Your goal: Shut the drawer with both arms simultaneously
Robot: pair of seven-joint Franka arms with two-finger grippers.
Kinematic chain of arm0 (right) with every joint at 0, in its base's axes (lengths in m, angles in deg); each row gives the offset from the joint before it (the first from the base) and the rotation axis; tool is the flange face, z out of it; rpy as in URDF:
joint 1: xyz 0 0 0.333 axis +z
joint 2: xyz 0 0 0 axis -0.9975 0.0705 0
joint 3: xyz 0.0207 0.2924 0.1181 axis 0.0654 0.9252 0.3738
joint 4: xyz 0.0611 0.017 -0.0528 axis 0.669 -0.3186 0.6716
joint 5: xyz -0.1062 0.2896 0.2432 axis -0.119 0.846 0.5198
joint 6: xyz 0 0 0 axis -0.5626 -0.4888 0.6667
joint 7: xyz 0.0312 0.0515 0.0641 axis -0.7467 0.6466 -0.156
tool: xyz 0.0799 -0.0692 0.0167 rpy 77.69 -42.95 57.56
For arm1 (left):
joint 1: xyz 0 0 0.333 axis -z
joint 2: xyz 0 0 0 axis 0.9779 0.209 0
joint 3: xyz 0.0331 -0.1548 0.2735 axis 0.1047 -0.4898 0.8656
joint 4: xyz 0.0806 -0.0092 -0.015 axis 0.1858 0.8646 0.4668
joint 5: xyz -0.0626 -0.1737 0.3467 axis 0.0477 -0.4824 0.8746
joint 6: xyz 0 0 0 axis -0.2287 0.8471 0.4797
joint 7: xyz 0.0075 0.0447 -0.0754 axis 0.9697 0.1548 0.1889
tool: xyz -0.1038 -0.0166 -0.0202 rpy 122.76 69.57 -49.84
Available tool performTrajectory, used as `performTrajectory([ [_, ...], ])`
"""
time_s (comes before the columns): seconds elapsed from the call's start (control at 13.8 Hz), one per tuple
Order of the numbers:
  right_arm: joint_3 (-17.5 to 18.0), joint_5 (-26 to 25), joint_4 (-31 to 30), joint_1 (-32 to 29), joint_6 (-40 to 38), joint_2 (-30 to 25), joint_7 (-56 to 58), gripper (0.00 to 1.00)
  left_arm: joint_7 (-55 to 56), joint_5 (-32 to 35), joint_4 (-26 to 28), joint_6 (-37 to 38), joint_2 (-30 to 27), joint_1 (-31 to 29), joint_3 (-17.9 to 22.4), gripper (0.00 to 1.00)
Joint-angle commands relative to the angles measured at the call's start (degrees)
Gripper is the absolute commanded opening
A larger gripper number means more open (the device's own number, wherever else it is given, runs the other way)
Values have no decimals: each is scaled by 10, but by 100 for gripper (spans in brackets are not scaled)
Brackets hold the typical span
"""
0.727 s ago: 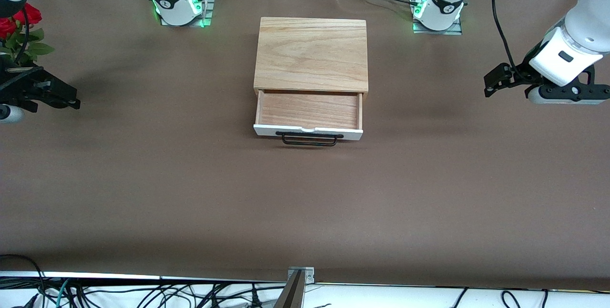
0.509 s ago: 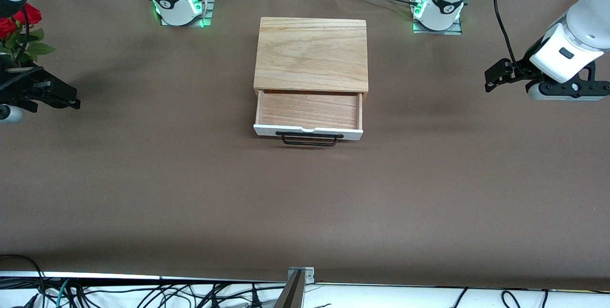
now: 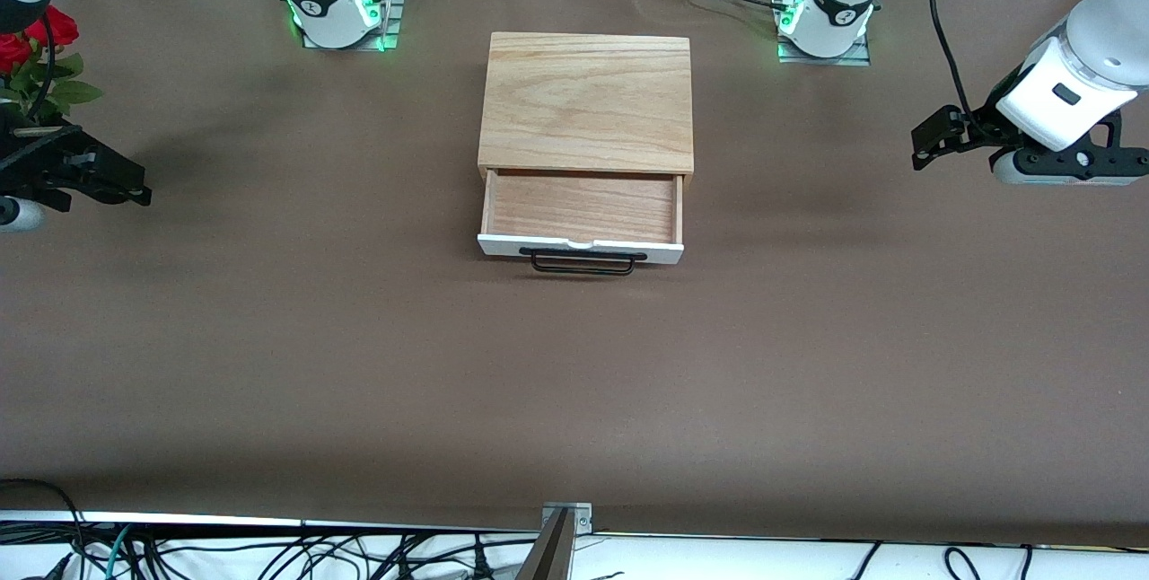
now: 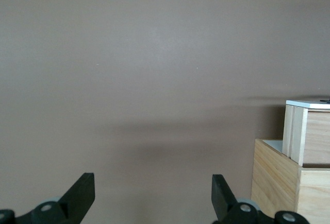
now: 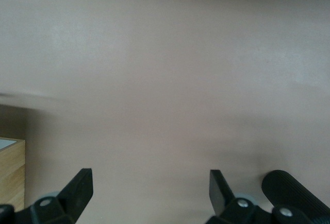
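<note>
Here, left hand spread, right hand spread

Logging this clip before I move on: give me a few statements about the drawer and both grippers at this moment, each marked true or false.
1. The drawer is pulled out of the wooden casing. True.
2. The left gripper grips the drawer's black handle. False: it hangs open over bare table toward the left arm's end, apart from the drawer.
3. The right gripper is open. True; its wrist view shows the fingers spread.
4. Something lies inside the drawer. False: only its bare wood floor shows.
5. Red roses stand near the right arm's end. True.
</note>
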Motion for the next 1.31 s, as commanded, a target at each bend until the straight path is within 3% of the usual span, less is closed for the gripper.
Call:
performTrajectory([
  [0.0,2,7,11,-1,-4,3,-1,100,2,7,-12,12,0,-2,-3,100],
  [1.24,1,7,11,-1,-4,3,-2,100,0,7,-14,13,9,-3,0,100],
])
